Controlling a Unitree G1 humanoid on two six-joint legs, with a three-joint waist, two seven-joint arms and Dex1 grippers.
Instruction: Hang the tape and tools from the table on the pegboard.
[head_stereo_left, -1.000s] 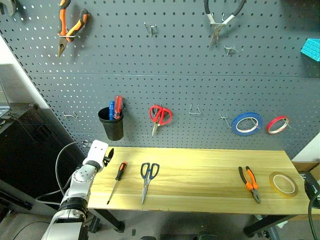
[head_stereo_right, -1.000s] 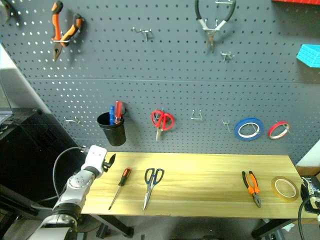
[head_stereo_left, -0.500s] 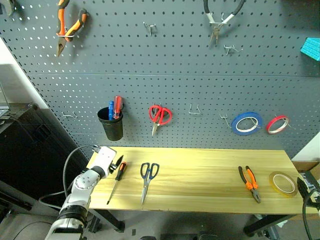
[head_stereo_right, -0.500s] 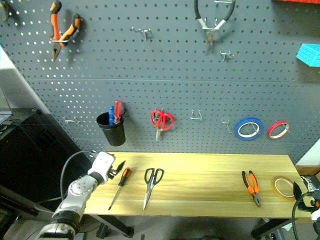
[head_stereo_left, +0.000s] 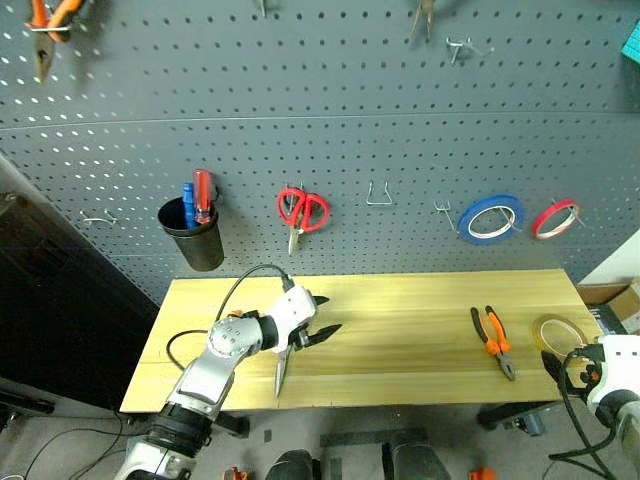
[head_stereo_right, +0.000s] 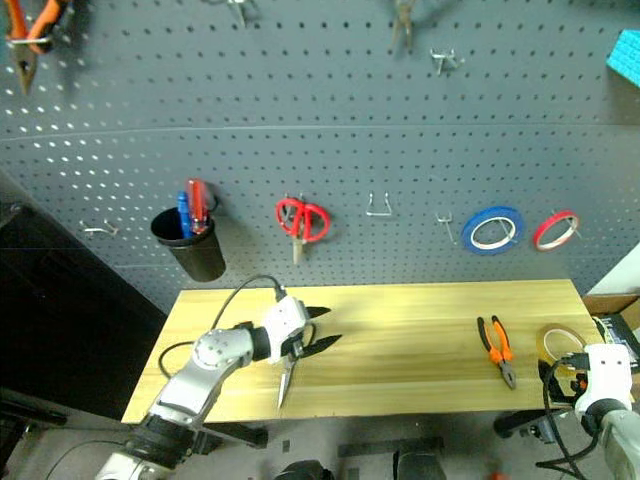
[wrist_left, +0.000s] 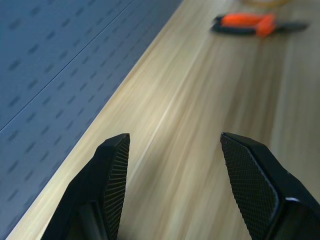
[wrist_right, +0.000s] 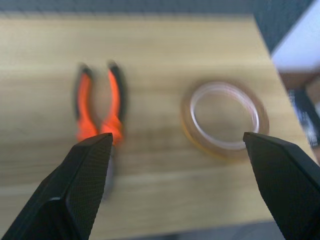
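Hovering low left of centre over the table (head_stereo_left: 400, 330), our left gripper (head_stereo_left: 322, 314) stands partly open and empty, with the scissors (head_stereo_left: 281, 368) under it. Our right gripper (wrist_right: 180, 150) gapes wide, empty, at the lower right, near the tape (wrist_right: 224, 118) and pliers (head_stereo_left: 492, 341). Along the top runs the pegboard (head_stereo_left: 320, 120).

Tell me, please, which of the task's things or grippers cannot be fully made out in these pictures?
- Small screwdriver: not made out on the table; the left arm lies across that spot in both eye views.
- Scissors: handles hidden behind the left gripper; the blades show.
- Yellow tape: blurred in the right wrist view; partly covered by the right gripper in the eye views.
- Long-nose pliers: blurred in the wrist views.
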